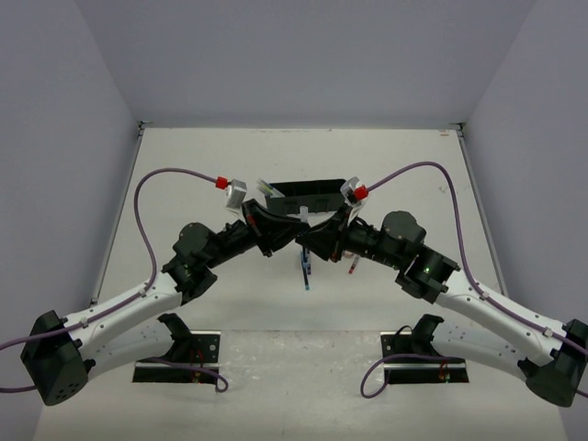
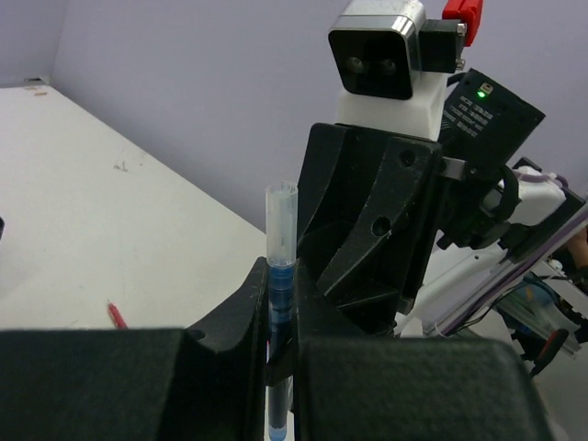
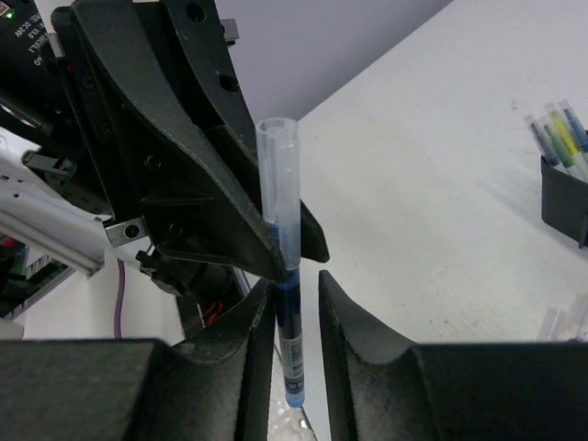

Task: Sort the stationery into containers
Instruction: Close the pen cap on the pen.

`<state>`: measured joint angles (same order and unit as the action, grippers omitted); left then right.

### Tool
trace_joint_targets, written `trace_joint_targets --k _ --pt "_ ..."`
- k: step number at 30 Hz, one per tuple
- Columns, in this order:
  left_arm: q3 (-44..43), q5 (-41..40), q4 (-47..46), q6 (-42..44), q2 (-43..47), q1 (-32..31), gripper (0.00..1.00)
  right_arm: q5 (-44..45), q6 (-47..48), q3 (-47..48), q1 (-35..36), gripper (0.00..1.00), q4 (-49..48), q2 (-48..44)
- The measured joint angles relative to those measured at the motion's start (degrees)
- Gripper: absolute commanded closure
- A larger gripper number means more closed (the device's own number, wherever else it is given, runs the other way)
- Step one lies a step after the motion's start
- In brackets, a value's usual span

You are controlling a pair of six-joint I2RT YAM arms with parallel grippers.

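The left end effector (image 2: 280, 285) is pressed together on a blue pen (image 2: 280, 230) with a clear cap. It holds the pen up in the air, in the middle, above the counter (image 1: 202, 165). The right end effector (image 3: 296, 287) sits around the same pen, lower down. Its jaws are a little spread, and there is a gap beside the pen. So only the left one pinches it.

Some of the job is done. A few pens (image 3: 554, 129), yellow-green and blue, poke out of one end of the black tray (image 3: 562, 197). The blue pen is not in yet. A red pen (image 1: 352, 266) lies on the counter and needs sorting too. Under the arms there may be one more dark pen (image 1: 306, 268), but the arms hide a lot there.

The two arms are very close together, so they could bump. The tray is just behind them.
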<state>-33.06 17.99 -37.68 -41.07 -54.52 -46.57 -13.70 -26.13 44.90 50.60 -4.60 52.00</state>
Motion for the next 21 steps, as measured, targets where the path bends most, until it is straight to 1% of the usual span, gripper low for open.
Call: trace_joint_targets --k 1,2,5,6,7,8,9,13,14,16,17,19,21 --pt "0.1 0.7 -0.6 0.0 0.0 0.0 1.0 -0.4 0.0 0.0 0.0 0.76 -0.4 0.0" --pt "0.1 1.3 -1.1 0.1 0.0 0.0 1.0 -0.8 0.1 0.0 0.0 0.84 -0.7 0.0" --pt "0.1 2.2 -2.1 0.2 0.4 0.0 1.0 -2.6 0.1 0.0 0.1 0.98 -2.3 0.1" --pt "0.1 2.4 -2.3 0.2 0.7 0.0 1.0 -3.2 0.2 0.0 0.1 1.0 -2.8 0.1" --pt "0.1 2.5 -2.3 0.2 0.9 0.0 1.0 -3.8 0.3 0.0 0.1 1.0 -3.2 0.1" --pt "0.1 2.5 -2.3 0.3 1.2 0.0 0.9 -4.2 0.3 0.0 0.1 1.0 -3.6 0.1" --pt "0.1 2.7 -2.3 0.3 1.5 0.0 0.77 -4.7 0.3 -0.2 0.1 1.0 -4.1 0.0" --pt "0.1 3.9 -2.3 1.4 2.2 0.0 0.43 -6.1 0.9 -1.5 0.1 1.0 -5.3 -0.9" --pt "0.0 4.3 -2.3 1.6 2.4 0.0 0.38 -6.3 1.1 -1.9 0.0 1.0 -5.3 -1.2" --pt "-0.2 5.0 -2.2 2.1 2.6 0.0 0.4 -6.7 1.7 -2.7 -0.1 1.0 -5.2 -1.8" --pt "-0.4 5.3 -2.1 2.2 2.7 0.0 0.42 -6.8 2.0 -2.9 -0.1 1.0 -5.1 -2.0" --pt "-0.9 5.5 -1.7 2.6 3.0 -0.1 0.5 -7.2 2.7 -3.2 -0.1 1.0 -4.9 -2.4" --pt "-1.8 5.6 -1.0 3.0 3.4 -0.1 0.52 -8.2 3.5 -3.3 -0.1 1.0 -4.8 -2.7"
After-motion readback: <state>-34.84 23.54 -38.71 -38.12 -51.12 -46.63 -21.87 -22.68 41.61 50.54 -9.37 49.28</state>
